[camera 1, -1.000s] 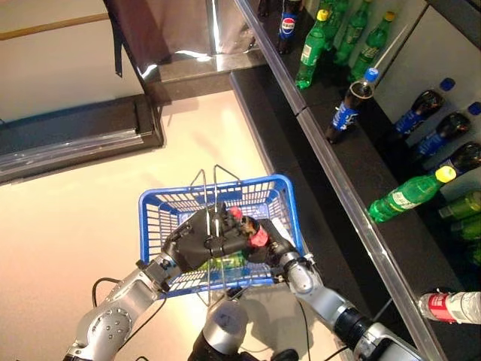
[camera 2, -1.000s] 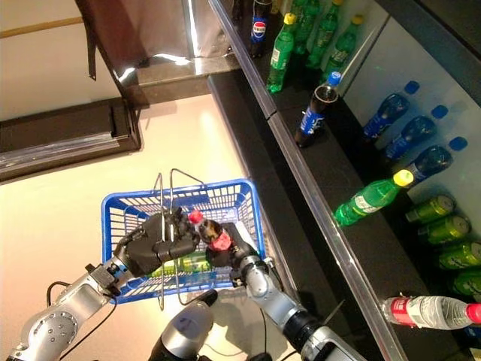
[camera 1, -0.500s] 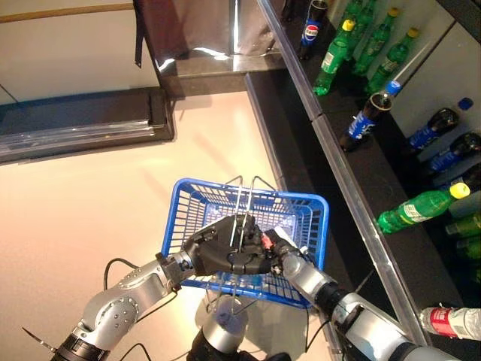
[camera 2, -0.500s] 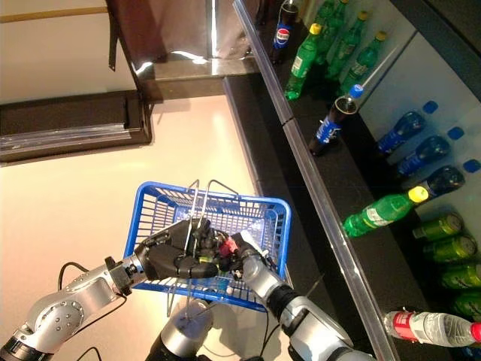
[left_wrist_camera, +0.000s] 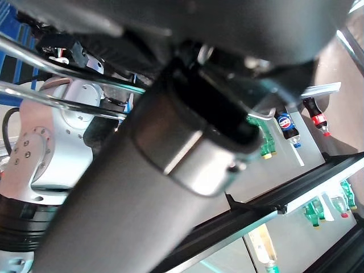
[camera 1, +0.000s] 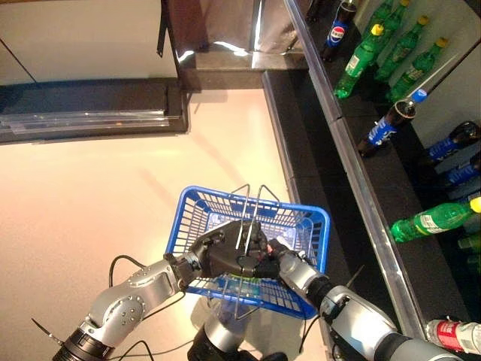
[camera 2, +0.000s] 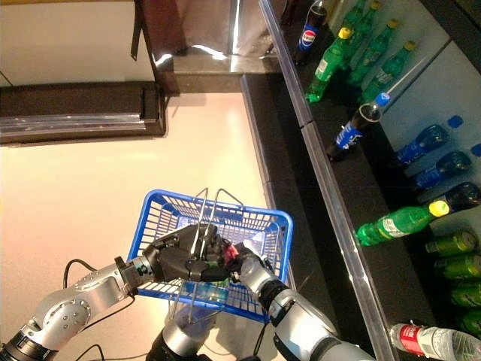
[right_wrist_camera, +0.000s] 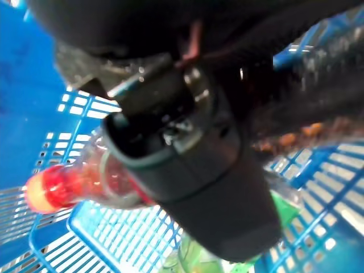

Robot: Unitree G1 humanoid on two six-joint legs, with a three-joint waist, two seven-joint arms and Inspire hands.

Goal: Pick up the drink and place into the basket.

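Observation:
My left hand (camera 1: 225, 256) is shut on the thin wire handles (camera 1: 252, 214) of the blue basket (camera 1: 248, 198) and holds it up in front of me. My right hand (camera 1: 286, 262) reaches into the blue basket from the right, close against the left hand. It is shut on a dark cola bottle with a red cap (right_wrist_camera: 44, 190), held low inside the basket over the blue mesh (right_wrist_camera: 108, 239); a bit of red shows between the hands (camera 2: 234, 253). A green drink (right_wrist_camera: 283, 208) lies in the basket below it.
A dark shelf with a metal front rail (camera 1: 362, 183) runs along the right. Green bottles (camera 1: 358, 62) and a dark cola bottle (camera 1: 386, 125) stand on it, and a green bottle (camera 1: 432, 221) and a red-labelled bottle (camera 1: 454, 335) lie there. A dark low ledge (camera 1: 90, 113) lies at the back left.
The whole view has shifted, so the camera moved. My right hand has lowered the red-capped drink from above the rim down into the blue basket, behind my left hand.

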